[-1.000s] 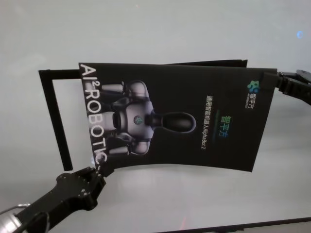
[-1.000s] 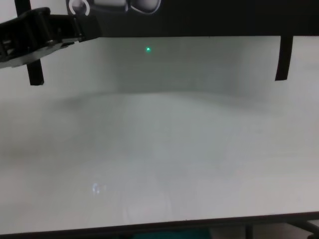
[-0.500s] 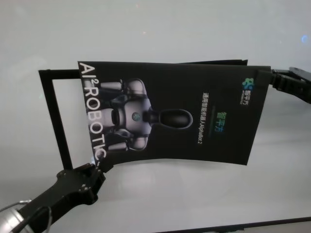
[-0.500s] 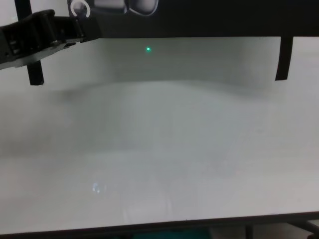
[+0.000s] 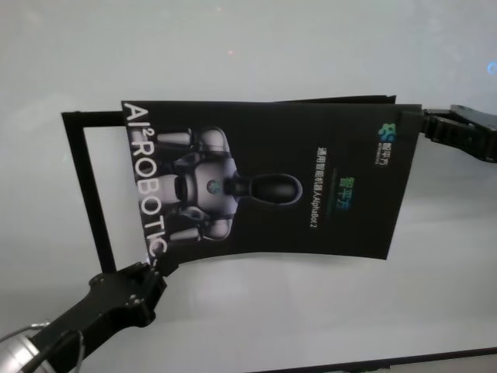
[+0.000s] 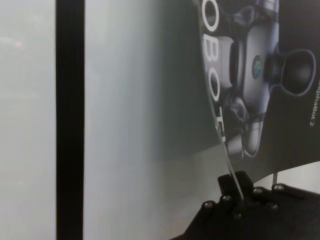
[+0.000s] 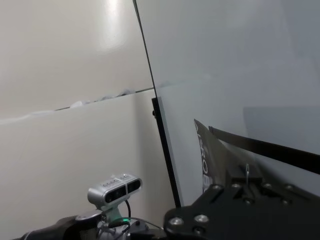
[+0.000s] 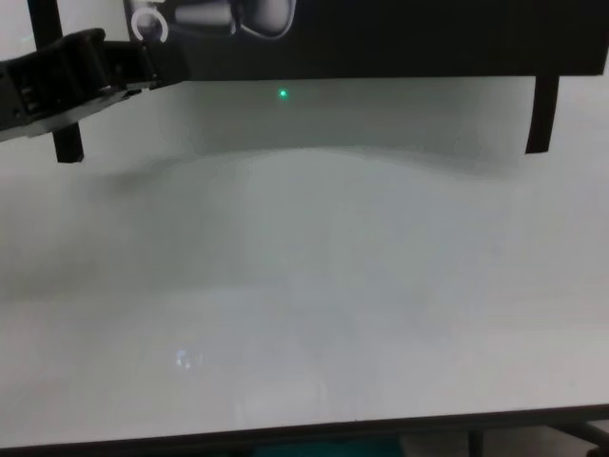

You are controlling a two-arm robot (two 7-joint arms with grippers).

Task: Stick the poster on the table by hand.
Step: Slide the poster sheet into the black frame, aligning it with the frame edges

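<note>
The poster (image 5: 272, 179) is a black sheet with a white-grey robot figure and white letters, hanging slightly bowed above the white table (image 5: 311, 318). My left gripper (image 5: 159, 266) is shut on its near left corner, by the last letters. In the left wrist view the poster's edge (image 6: 280, 125) runs down into the left gripper (image 6: 239, 202). My right gripper (image 5: 423, 123) is shut on the far right corner, next to the small logo. The right wrist view shows that corner (image 7: 215, 155) above the right gripper (image 7: 247, 182). In the chest view the poster (image 8: 400, 38) fills the top, with the left gripper (image 8: 150, 69) at its corner.
Narrow black strips lie on the table under the poster: one along the left (image 5: 85, 186) and one along the far side (image 5: 342, 100). The near ends of the left strip and of another on the right show in the chest view (image 8: 68, 143) (image 8: 543, 114). The table's dark front edge (image 5: 388, 362) runs along the bottom.
The poster has drifted slightly left and away from me, its near edge sitting higher in the head view. The right gripper moved left with its corner; both grips are unchanged.
</note>
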